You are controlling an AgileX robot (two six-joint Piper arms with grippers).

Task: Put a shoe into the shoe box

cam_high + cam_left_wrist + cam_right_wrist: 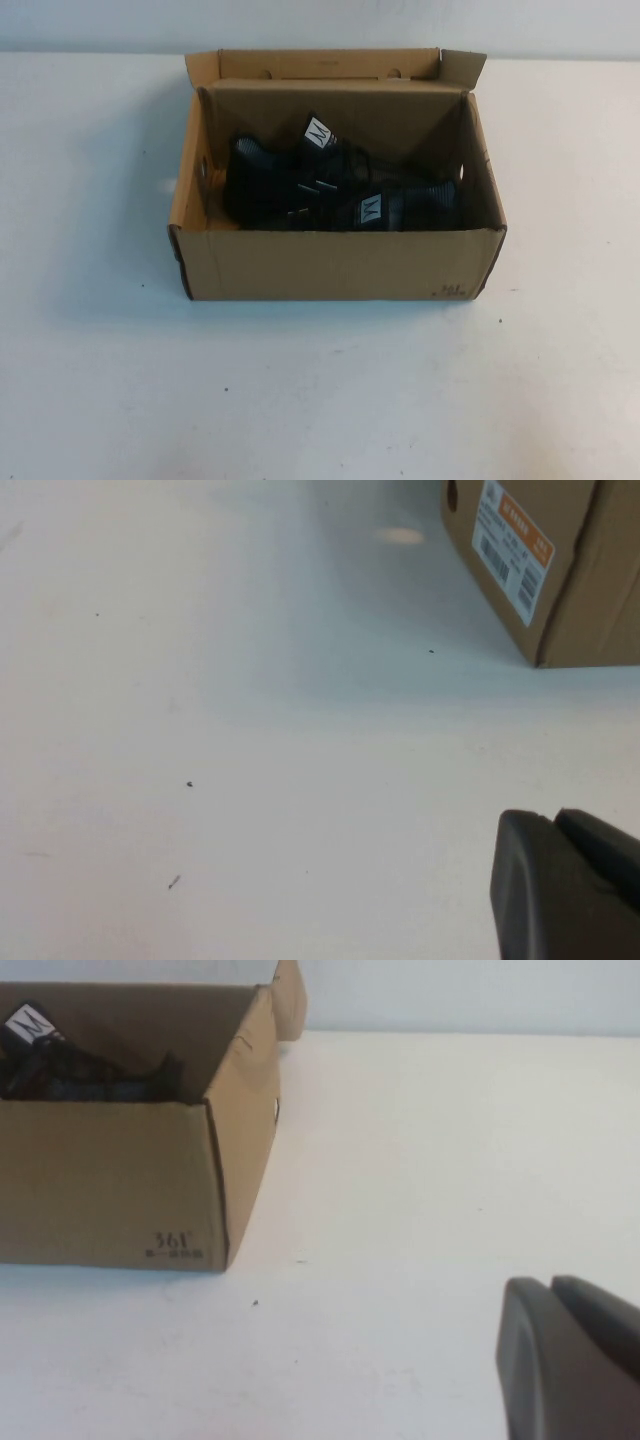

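1. The left pincer (565,885) sits low over the table (320,400), off the shoe box's labelled end; its two fingers lie pressed together, clenched on nothing.
2. The right pincer (570,1355) sits by the shoe box's printed corner, also clenched and empty.
3. The shoe box (330,265) stands open, lid flap upright at its far side.
4. Inside, the shoe (385,208) lies along the box's near wall, lengthwise across it.
5. Behind it lies the mate (285,170), tab raised.

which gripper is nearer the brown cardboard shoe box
Right, it seems. The right gripper hangs low off the printed front corner of the brown cardboard shoe box, the box filling much of its view. The left gripper is off the labelled end, seemingly farther.
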